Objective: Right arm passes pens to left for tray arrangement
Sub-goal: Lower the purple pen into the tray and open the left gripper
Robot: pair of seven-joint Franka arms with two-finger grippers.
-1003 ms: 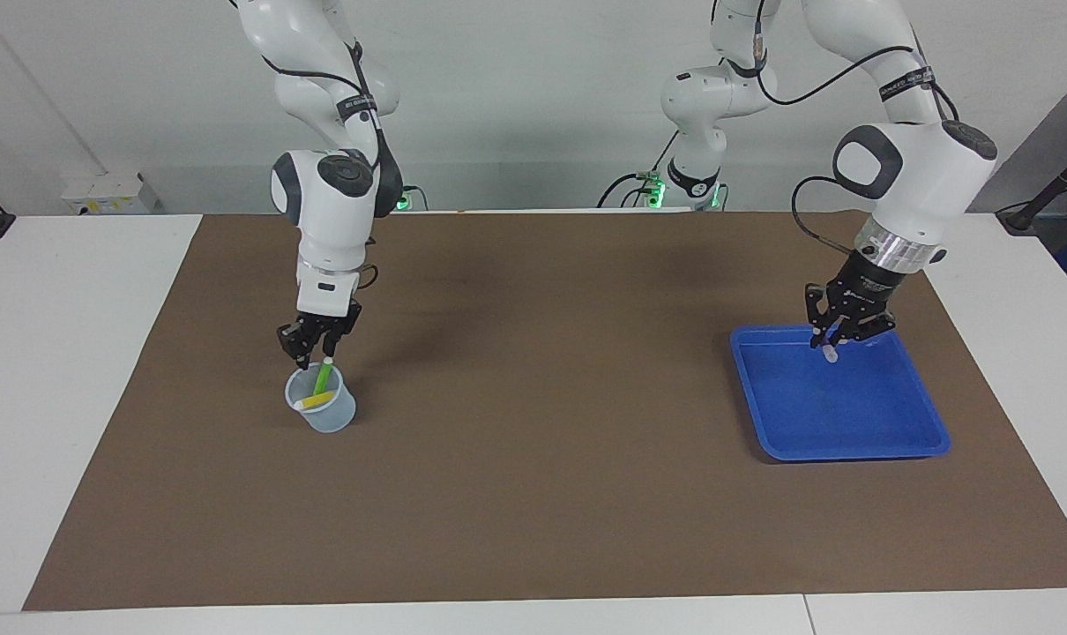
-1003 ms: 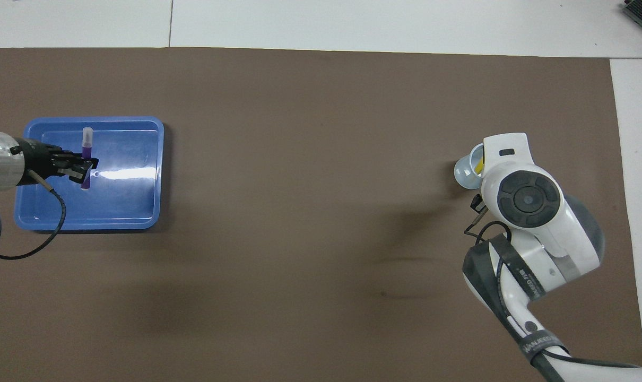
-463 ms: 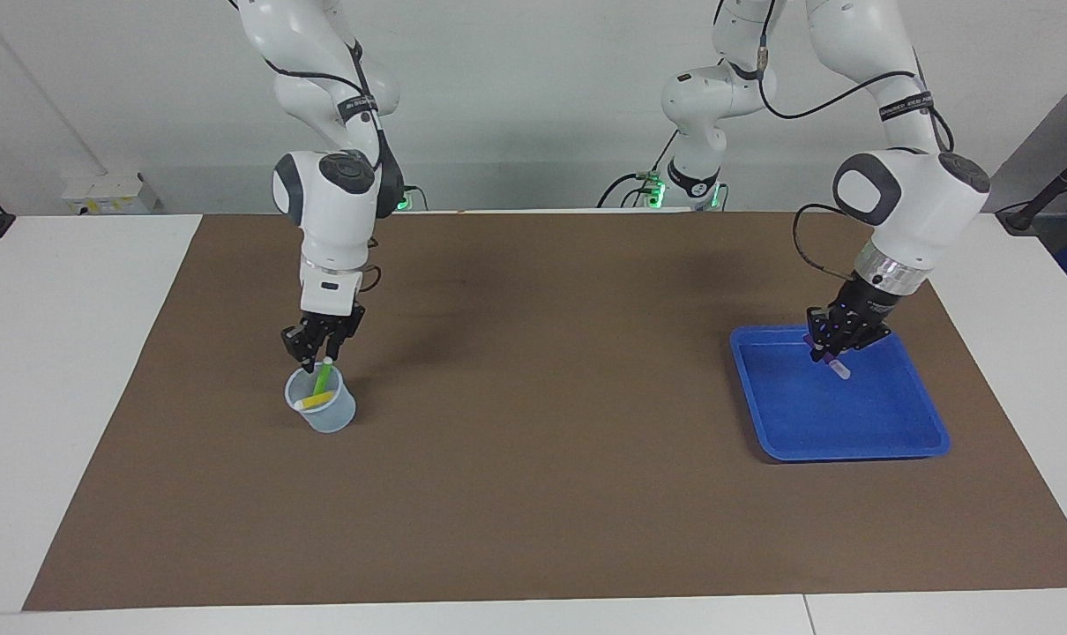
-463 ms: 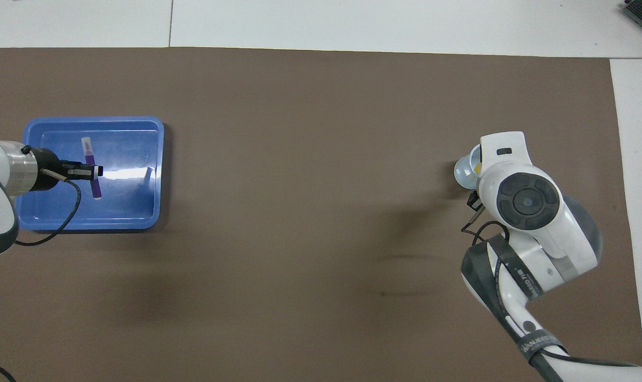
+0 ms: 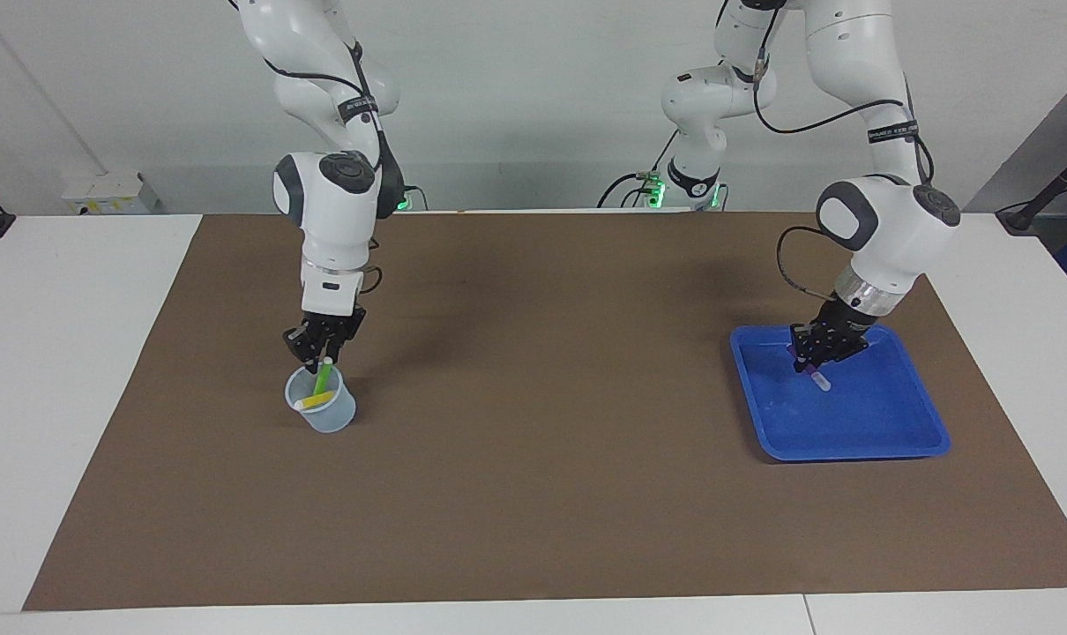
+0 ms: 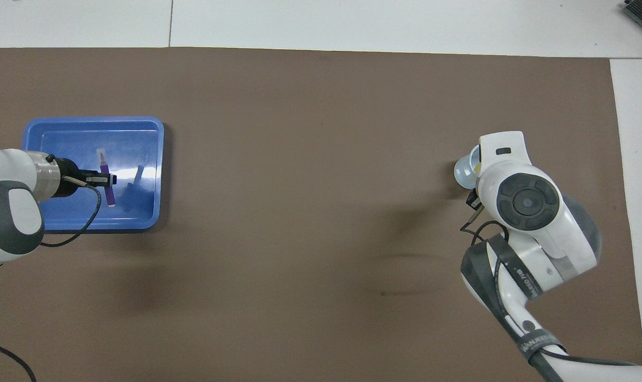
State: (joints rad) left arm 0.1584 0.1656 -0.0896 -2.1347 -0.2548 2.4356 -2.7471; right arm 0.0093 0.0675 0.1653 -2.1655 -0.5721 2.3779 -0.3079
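The left gripper [image 5: 817, 363] is found low inside the blue tray [image 5: 886, 441], pinching the purple pen [image 6: 107, 183] at about mid-length, with the pale end [image 5: 821, 383] pointed towards the tray's far side and the pen nearly level. Whether that end rests on the floor cannot be told. The step in hand is judged to be the laying down of this pen. It is best lowered until it lies nearly flat before release, so that rolling is avoided and room is kept beside it.

The right gripper [image 5: 318, 351] is held just above the translucent cup [image 5: 331, 419], at the pale tip of the green pen [image 5: 323, 380]. Its fingers are partly spread. The yellow pen [image 5: 313, 402] leans inside the same cup.
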